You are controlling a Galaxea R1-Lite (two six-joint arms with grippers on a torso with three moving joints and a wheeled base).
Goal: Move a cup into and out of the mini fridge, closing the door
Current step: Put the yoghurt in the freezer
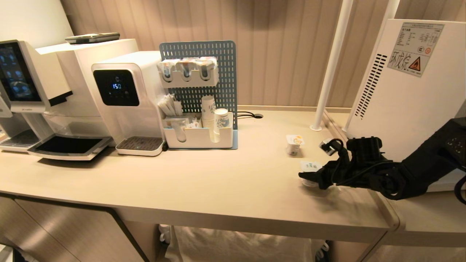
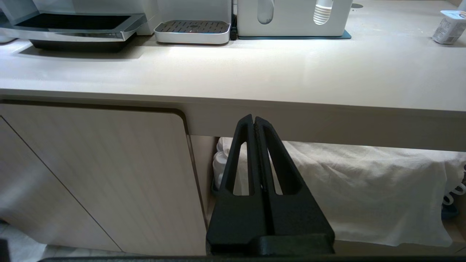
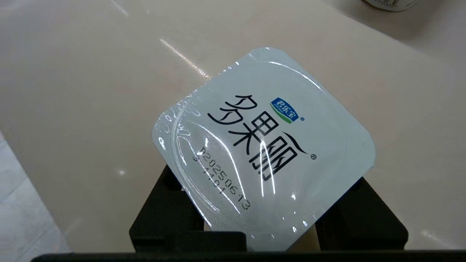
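Observation:
A small sealed cup (image 1: 310,166) with a pale foil lid printed in black stands on the beige counter (image 1: 218,182), near its right end. My right gripper (image 1: 309,179) reaches in from the right and is shut on the cup. In the right wrist view the black fingers (image 3: 164,207) stick out past the lid on both sides. The mini fridge (image 1: 407,102) stands at the far right, showing its white vented side and warning sticker. Its door is out of view. My left gripper (image 2: 253,122) hangs shut and empty below the counter's front edge.
A second sealed cup (image 1: 294,143) stands just behind the held one. A white pole (image 1: 329,72) rises beside the fridge. Further left are a blue pegboard organiser with paper cups (image 1: 204,109), a water dispenser (image 1: 123,98) and a coffee machine (image 1: 32,91).

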